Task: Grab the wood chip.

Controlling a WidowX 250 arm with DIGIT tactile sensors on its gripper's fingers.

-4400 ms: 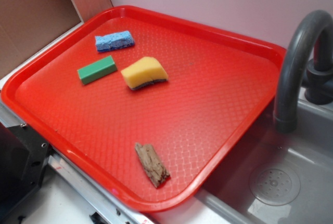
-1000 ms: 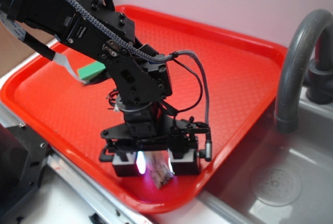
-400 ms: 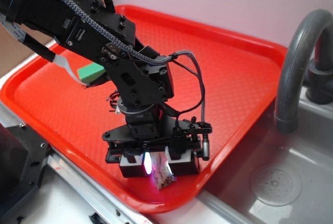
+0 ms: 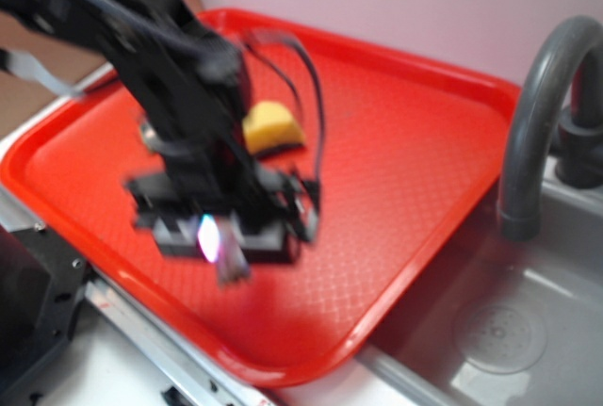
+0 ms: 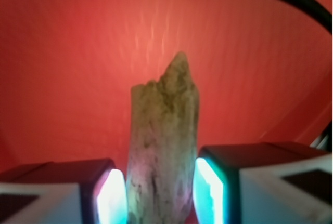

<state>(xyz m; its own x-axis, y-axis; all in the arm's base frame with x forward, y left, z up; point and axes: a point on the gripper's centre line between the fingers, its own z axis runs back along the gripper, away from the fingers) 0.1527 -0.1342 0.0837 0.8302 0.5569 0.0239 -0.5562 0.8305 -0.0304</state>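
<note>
The wood chip [image 5: 164, 151], a rough brown-grey sliver with a jagged tip, stands between the two glowing pads [image 5: 111, 195] in the wrist view, and both pads press on its sides. My gripper [image 5: 160, 195] is shut on it. The exterior view is blurred by motion. There the gripper [image 4: 224, 239] hangs over the red tray [image 4: 405, 142] near its front left, and the wood chip [image 4: 231, 267] pokes out below the fingers, off the tray's surface.
A yellow sponge [image 4: 273, 128] lies on the tray behind the arm. The grey faucet [image 4: 537, 114] and the sink [image 4: 499, 331] are to the right of the tray. The tray's raised rim runs close below the gripper.
The gripper has closed on the wood chip, lifted it off the tray and swung it left, away from the front right corner. The arm is now blurred by motion.
</note>
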